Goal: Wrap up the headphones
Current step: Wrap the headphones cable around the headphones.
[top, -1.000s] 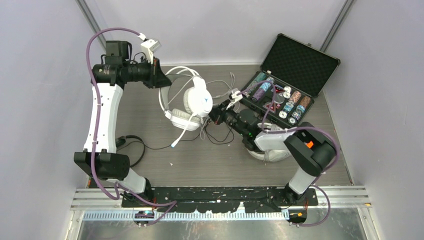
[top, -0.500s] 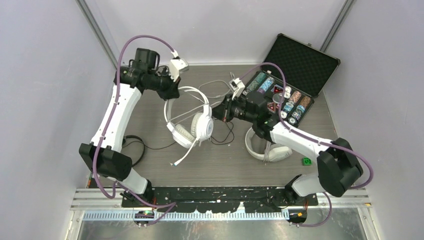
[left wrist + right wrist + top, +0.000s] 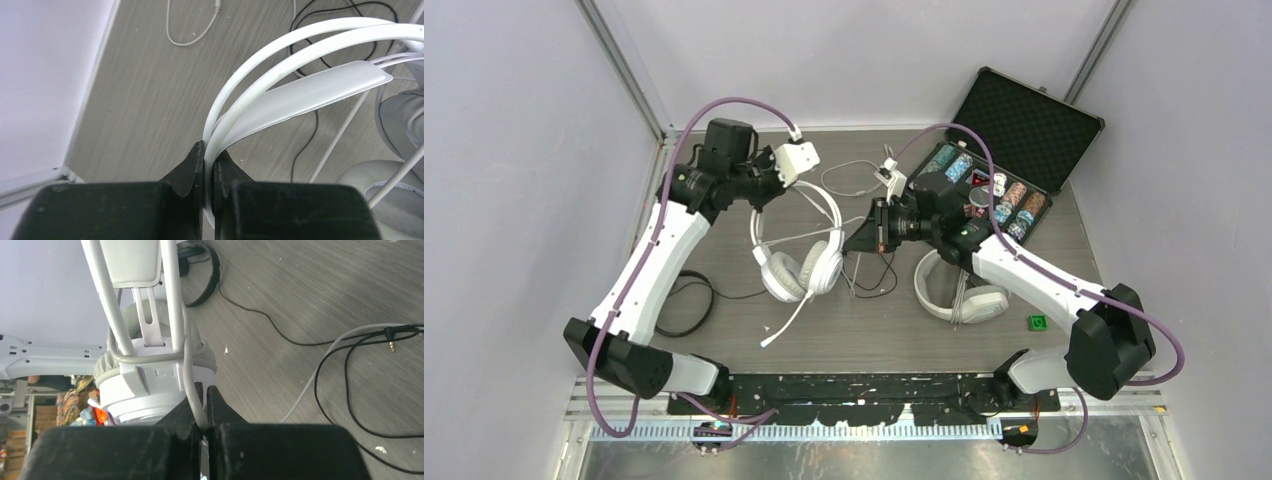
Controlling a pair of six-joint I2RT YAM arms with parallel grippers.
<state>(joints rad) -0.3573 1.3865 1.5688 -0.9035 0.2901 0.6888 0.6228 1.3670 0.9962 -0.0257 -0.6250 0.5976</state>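
**As both arms close in, white headset hangs between two tight grips**

Since a second ago, the left arm has swung away from the far-left corner toward the middle of the table (image 3: pixel 844 330), carrying the white headset (image 3: pixel 804 265) with it, so the ear cups now sit nearer the front edge. The right arm has stretched out across the table. That uncovers the second white headset (image 3: pixel 954 295) and a small green block (image 3: pixel 1037 322) beside it.

The left gripper (image 3: pixel 208 150) is clamped on the headband (image 3: pixel 300 95), with the twin white hoops running out from between its fingers. The right gripper (image 3: pixel 205 390) is pinched closed on a thin white cable (image 3: pixel 189 365) just beside one ear cup (image 3: pixel 155 385). Whether the cups touch the wood cannot be told.

Bare wood lies between the held headset and the near edge, crossed only by a white stalk slanting down from the cups. The left arm's elbow runs close to the left wall (image 3: pixel 514 200). The black headset (image 3: pixel 686 305) lies by that arm, its black lead trailing toward the middle. The chip case (image 3: pixel 1024 125) fills the far-right corner, close behind the right gripper (image 3: pixel 856 240), and loose cable loops lie at the far edge between the two grippers.
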